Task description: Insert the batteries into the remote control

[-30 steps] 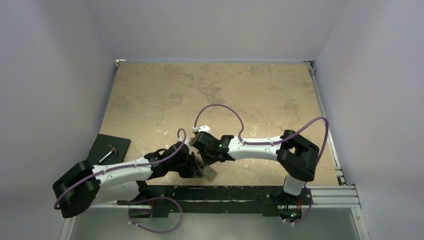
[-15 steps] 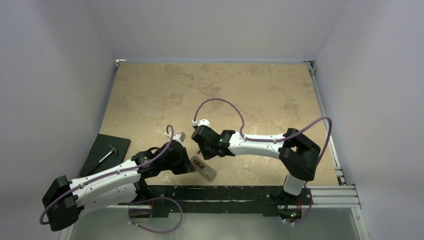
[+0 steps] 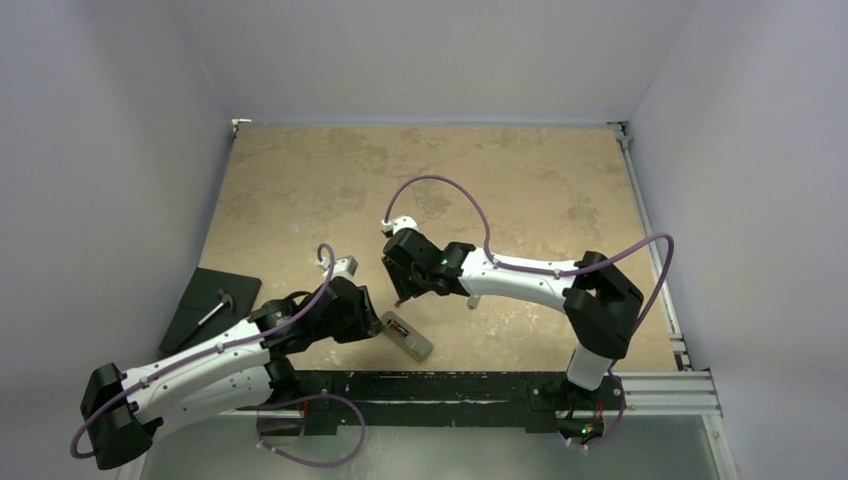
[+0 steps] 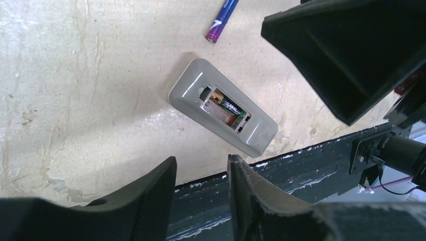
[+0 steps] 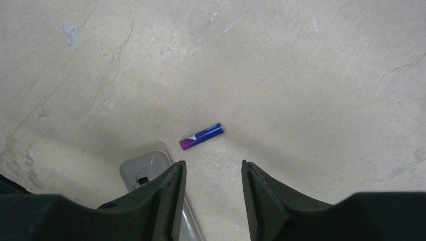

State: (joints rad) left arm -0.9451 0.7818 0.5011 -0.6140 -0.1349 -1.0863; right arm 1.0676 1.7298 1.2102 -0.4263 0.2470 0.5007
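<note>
Remote control (image 4: 222, 115) holds brown battery (image 4: 227, 107), seemingly seated; purple battery (image 5: 202, 136) lies beside it; left end effector (image 4: 201, 173), right end effector (image 5: 212, 175) part-open, empty.

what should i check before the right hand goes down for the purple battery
1. right hand open, empty: ok
2. purple battery lying free on the table: ok
3. remote control face down, back open: ok
4. brown battery seated in it: ok
5. room left beside it for the second: cannot tell
6. left hand open, apart from the remote control: ok
</note>
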